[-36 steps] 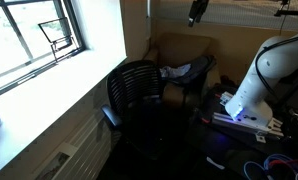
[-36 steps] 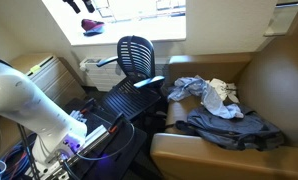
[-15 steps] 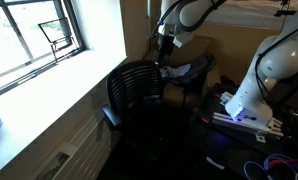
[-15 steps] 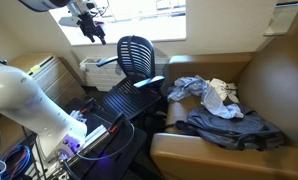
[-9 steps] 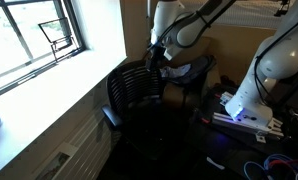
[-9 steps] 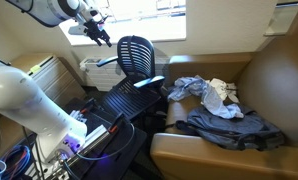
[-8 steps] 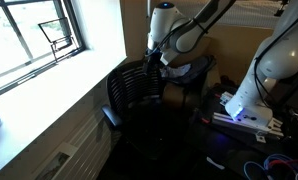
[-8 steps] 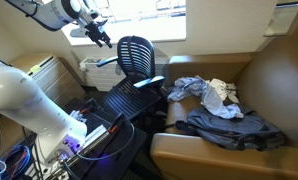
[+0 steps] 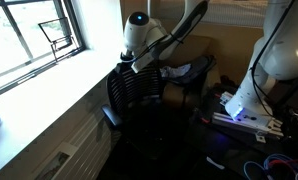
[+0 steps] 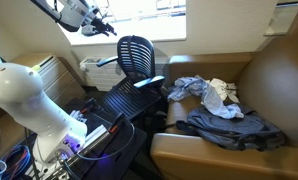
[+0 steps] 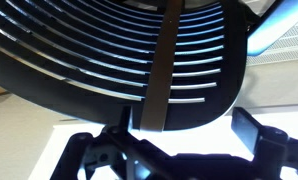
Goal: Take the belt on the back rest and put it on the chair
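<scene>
The black office chair (image 9: 149, 100) stands by the window, and its dark seat shows in an exterior view (image 10: 124, 98). Its ribbed back rest (image 11: 79, 55) fills the wrist view and shows in both exterior views (image 9: 137, 85) (image 10: 137, 55). The belt (image 11: 159, 70), a narrow dark strap, hangs straight down the middle of the back rest. My gripper (image 11: 184, 140) is open just off the back rest's edge. The strap's end lies between the fingers, close to one finger and not gripped. In both exterior views the gripper (image 9: 123, 62) (image 10: 99, 26) hovers at the top of the back rest, on the window side.
A tan armchair (image 10: 274, 80) beside the office chair holds a grey-blue bundle of clothes (image 10: 214, 105). The window sill (image 9: 49, 90) and a radiator (image 10: 49, 70) are close behind the back rest. The robot base (image 9: 244, 100) and cables (image 10: 19, 160) are on a dark table.
The arm has swung from above the armchair across to the window side of the back rest and lowered to its top edge. The gripper stays open.
</scene>
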You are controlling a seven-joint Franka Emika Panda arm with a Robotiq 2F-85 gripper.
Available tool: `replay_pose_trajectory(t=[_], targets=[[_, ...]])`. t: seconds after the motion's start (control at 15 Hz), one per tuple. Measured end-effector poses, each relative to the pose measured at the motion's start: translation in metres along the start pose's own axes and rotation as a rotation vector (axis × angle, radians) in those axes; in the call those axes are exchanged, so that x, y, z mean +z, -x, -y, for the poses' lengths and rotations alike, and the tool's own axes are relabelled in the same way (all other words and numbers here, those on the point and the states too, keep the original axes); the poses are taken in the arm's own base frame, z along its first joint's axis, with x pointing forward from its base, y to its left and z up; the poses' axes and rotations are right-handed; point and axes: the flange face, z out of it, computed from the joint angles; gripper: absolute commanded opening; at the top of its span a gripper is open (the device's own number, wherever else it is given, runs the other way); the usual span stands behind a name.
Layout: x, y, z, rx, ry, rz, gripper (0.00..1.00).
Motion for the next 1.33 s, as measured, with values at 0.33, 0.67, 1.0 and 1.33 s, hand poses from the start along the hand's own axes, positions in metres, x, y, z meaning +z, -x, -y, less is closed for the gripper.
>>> replay_pose_trajectory(t=[0.33, 0.67, 1.0, 1.33], targets=[[0.016, -0.003, 0.003, 0.006, 0.016, 0.013, 1.0], [0.088, 0.019, -0.026, -0.027, -0.091, 0.162, 1.0], [0.118, 0.022, -0.042, -0.073, -0.118, 0.142, 1.0], [0.119, 0.015, -0.04, 0.008, -0.155, 0.074, 1.0]])
